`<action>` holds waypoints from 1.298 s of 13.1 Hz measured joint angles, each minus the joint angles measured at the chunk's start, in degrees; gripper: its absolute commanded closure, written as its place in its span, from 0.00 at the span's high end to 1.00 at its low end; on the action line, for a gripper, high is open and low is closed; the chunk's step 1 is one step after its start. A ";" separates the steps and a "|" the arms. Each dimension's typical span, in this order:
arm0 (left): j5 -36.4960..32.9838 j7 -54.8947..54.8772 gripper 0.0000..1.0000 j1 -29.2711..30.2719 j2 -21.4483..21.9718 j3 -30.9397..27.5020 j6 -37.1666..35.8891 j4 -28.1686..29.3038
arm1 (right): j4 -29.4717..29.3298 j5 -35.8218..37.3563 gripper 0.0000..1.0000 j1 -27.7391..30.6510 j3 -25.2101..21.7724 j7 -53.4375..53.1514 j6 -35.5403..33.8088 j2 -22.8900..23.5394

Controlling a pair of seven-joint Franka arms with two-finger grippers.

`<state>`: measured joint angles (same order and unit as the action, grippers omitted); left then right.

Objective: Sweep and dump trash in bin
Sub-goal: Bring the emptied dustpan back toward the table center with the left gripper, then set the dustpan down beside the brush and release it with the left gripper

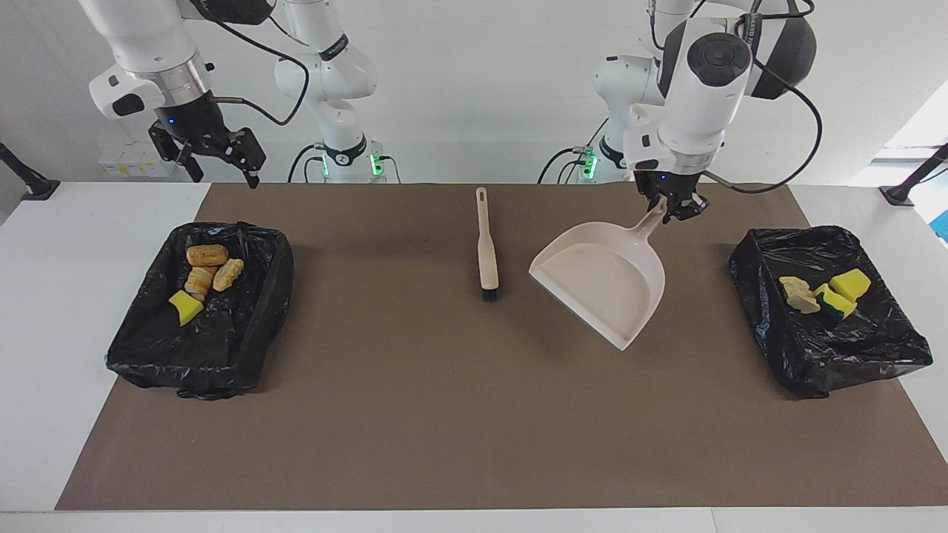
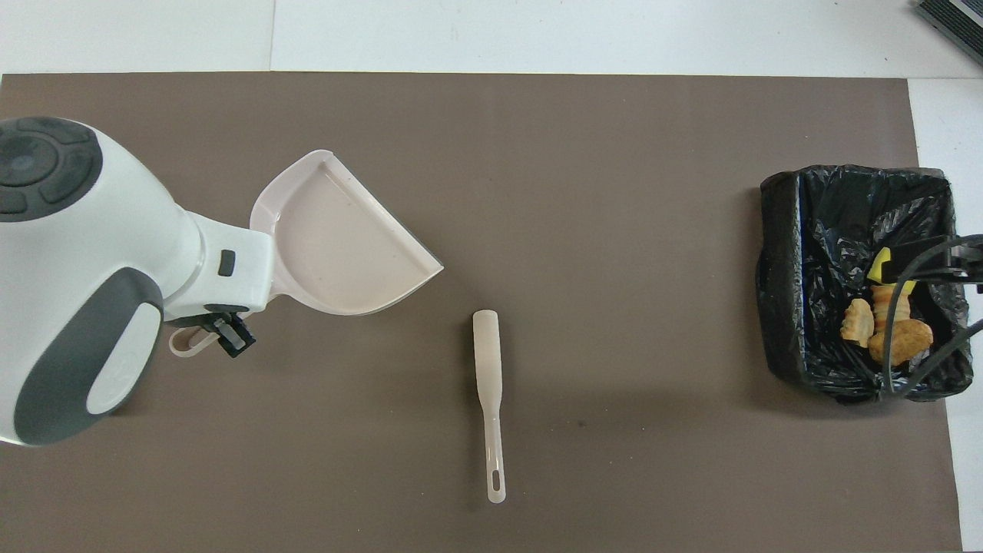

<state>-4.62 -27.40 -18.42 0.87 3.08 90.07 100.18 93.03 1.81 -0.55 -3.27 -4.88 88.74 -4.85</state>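
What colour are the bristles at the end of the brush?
Black. The brush has a cream handle and a short tuft of black bristles, best seen in the facing view.

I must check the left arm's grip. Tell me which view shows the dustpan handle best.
The facing view: the left gripper is shut on the dustpan handle, with the pan tilted over the mat. In the overhead view the arm covers most of the handle; only its end loop shows.

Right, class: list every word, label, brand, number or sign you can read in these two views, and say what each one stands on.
None can be read.
The dustpan, the brush and both bin bags carry no visible text.
A dark mark on the left arm's grey panel is too faint to read.
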 measured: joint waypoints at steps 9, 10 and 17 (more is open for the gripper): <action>6.12 34.35 0.00 -13.15 -8.32 0.28 14.56 -0.46 | 0.01 -0.17 1.00 -0.03 0.14 0.00 0.00 0.00; 6.13 36.87 0.00 -14.04 -11.15 0.28 17.50 -1.48 | 0.01 -0.17 1.00 -0.03 0.14 0.00 0.00 0.00; 6.15 48.05 0.00 -16.22 -19.90 0.28 24.82 -4.77 | 0.01 -0.21 1.00 -0.03 0.14 0.00 0.00 0.00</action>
<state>1.53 20.65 -34.64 -19.03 3.36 114.90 95.41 93.04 1.60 -0.58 -3.13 -4.88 88.74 -4.85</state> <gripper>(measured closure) 0.683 0.000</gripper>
